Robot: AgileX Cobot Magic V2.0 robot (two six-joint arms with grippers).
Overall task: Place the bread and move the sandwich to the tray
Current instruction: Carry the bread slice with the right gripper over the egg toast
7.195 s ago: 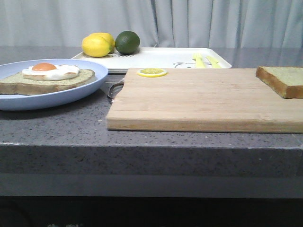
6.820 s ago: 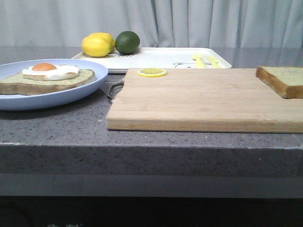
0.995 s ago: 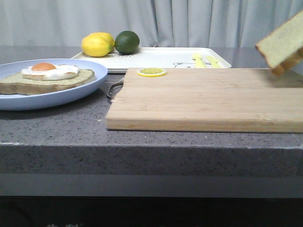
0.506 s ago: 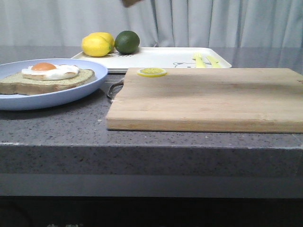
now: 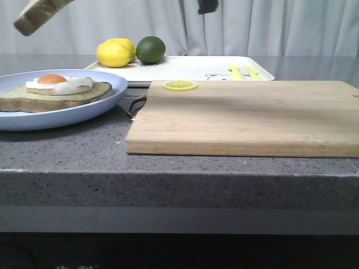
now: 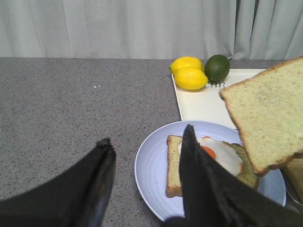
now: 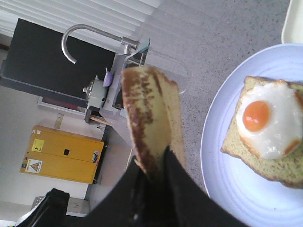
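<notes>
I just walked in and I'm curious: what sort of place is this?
Probably a mock kitchen counter in a lab: a wooden cutting board, fruit on a tray, an egg sandwich, yet a yellow safety cabinet nearby.

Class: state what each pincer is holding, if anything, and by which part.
The right pincer grips the bread by its crust edge. The left pincer is open, holding nothing.

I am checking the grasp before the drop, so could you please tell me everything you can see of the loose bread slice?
The bread is a thick square slice with a brown, mottled crust and a pale yellowish-green crumb. The right tool is shut on its upper edge, holding it tilted in the air above the pale blue plate, touching nothing else. The left tool hangs open nearby.
</notes>
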